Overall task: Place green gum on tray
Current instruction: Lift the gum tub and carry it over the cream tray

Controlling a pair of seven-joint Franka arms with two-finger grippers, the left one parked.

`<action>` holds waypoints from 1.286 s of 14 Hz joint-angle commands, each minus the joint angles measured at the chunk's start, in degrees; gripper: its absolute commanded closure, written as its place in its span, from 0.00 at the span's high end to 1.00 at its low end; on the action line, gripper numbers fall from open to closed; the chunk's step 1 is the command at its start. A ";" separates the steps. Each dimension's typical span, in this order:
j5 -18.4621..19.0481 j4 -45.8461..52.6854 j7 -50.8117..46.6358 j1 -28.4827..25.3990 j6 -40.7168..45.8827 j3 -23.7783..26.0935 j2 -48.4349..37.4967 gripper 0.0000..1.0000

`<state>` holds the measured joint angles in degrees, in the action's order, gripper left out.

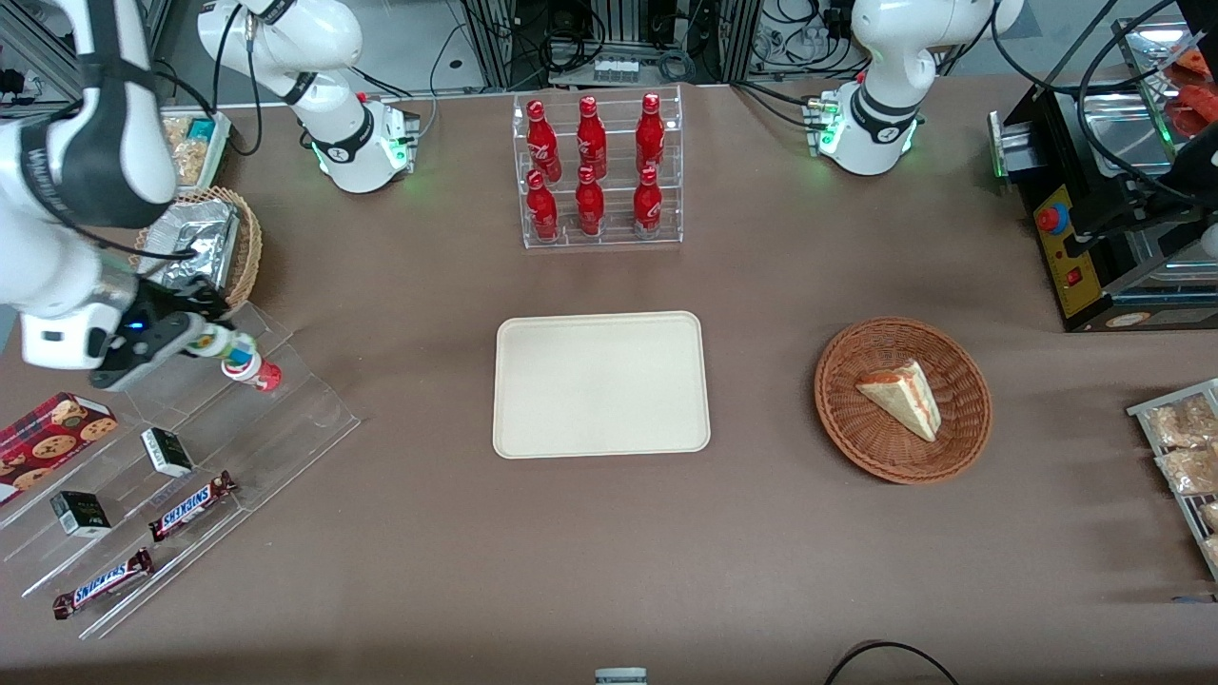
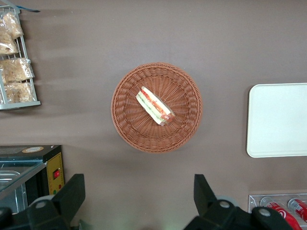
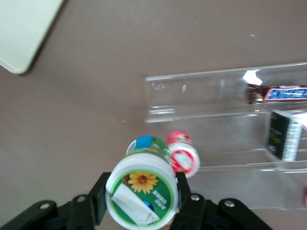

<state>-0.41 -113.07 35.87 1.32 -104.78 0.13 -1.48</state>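
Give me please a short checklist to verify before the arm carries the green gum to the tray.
1. Grip: the end effector is shut on the green gum, one finger on each side. Ok.
2. Lifted off the shelf: the green gum looks raised above the clear stepped shelf in the wrist view. Ok.
3. Neighbour: the red bottle stands on the shelf; whether it and the gum touch, cannot tell.
4. Tray: nothing lies on it. Ok.
5. Path: only bare brown table shows between the shelf and the tray. Ok.
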 commanded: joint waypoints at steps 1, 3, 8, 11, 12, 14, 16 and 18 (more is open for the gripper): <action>0.06 0.74 -12.97 -6.83 2.47 -0.39 -0.37 0.00; 0.06 0.74 -24.56 -13.16 2.39 -0.39 0.33 0.00; -0.90 3.80 -49.89 -25.20 0.80 -0.39 4.97 0.00; -3.62 10.39 -62.90 -30.23 0.37 -0.39 11.03 0.00; -5.20 12.59 -66.16 -30.85 -0.07 -0.39 13.32 0.00; -6.09 16.54 -71.52 -33.39 -1.74 -0.48 17.36 0.00; -5.83 19.63 -76.98 -36.03 -4.11 -0.48 21.58 0.00; -5.83 21.57 -81.63 -37.79 -7.18 -0.48 25.27 0.00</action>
<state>-5.42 -96.45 -41.45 -34.72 -110.71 0.34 18.85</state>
